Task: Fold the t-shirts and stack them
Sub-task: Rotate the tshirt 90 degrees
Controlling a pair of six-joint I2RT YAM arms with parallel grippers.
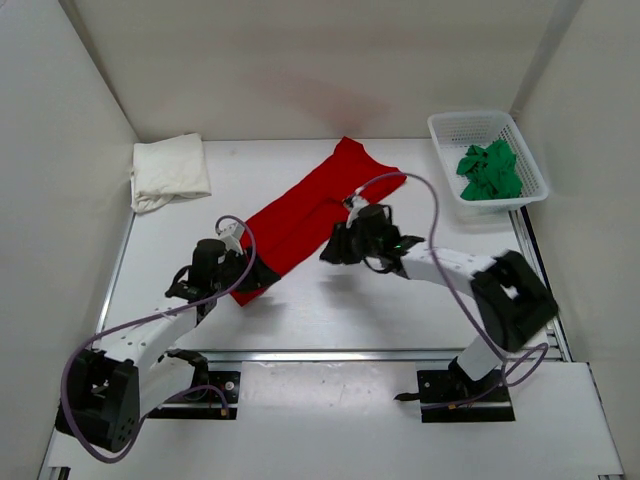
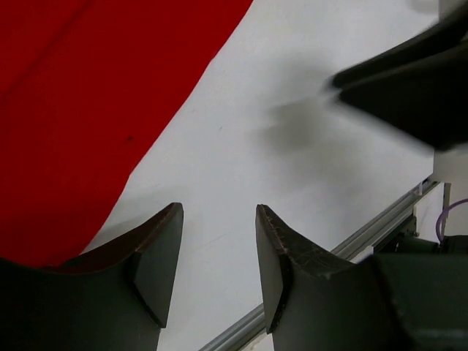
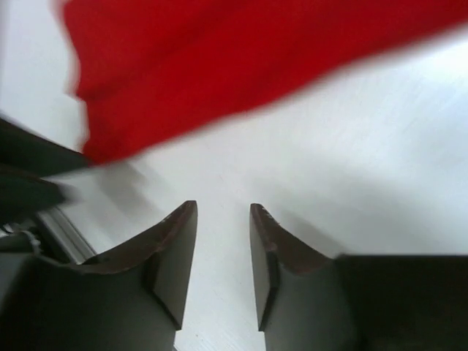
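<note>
Red shirt (image 1: 315, 205) is laid on the table (image 1: 330, 320) as a long narrow strip. Its long axis runs diagonally from a near-left end up to a far-right end close to the back wall.

The left gripper (image 2: 218, 212) is placed at the near-left end. Its jaws are seen apart with only bare table between them, and in its wrist view the cloth fills the upper left, just beyond the fingertips. The right gripper (image 3: 223, 206) is held beside the strip's right long edge, about halfway along. Its jaws are likewise apart and empty, with the cloth lying ahead of them across the top of its view. Nothing is gripped by either arm.

A crosswise fold is judged to be the next step, and for that the near end would have to be carried along the long axis toward the far end. That end is nearer the left arm.

The white shirt (image 1: 170, 172) is set down folded at the far left. The green shirt (image 1: 490, 172) is left crumpled inside the basket (image 1: 447, 122) at the far right, and nothing else can be seen in it.
</note>
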